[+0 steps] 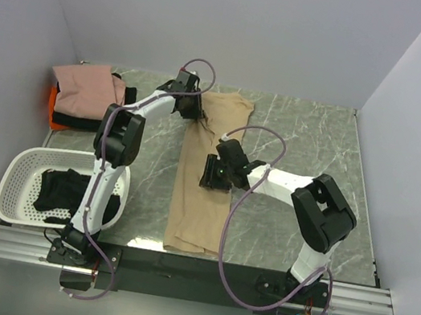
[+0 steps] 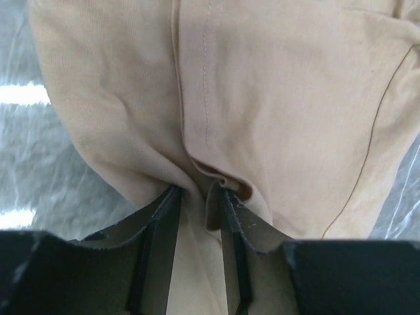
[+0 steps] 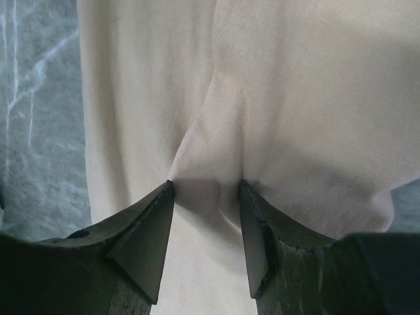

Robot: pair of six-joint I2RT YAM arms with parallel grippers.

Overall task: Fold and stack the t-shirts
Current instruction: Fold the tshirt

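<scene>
A tan t-shirt (image 1: 200,205) lies lengthwise down the middle of the table, folded into a long narrow strip. At its far end, my left gripper (image 1: 194,112) is part open over a bunched fold of the tan cloth (image 2: 289,98); the fabric lies between the fingers (image 2: 198,193). My right gripper (image 1: 209,175) sits on the strip about halfway down. It is part open over a fold of the tan shirt (image 3: 302,98), and the cloth draws into the gap between the tips (image 3: 205,187). A dusty pink t-shirt (image 1: 83,90) tops a pile over an orange one (image 1: 54,112).
A white perforated basket (image 1: 16,172) stands at the near left with a black shirt (image 1: 62,190) inside. The shirt pile occupies the far left corner. Grey walls close in the marbled table (image 1: 319,144) on three sides. A metal rail runs along the near edge.
</scene>
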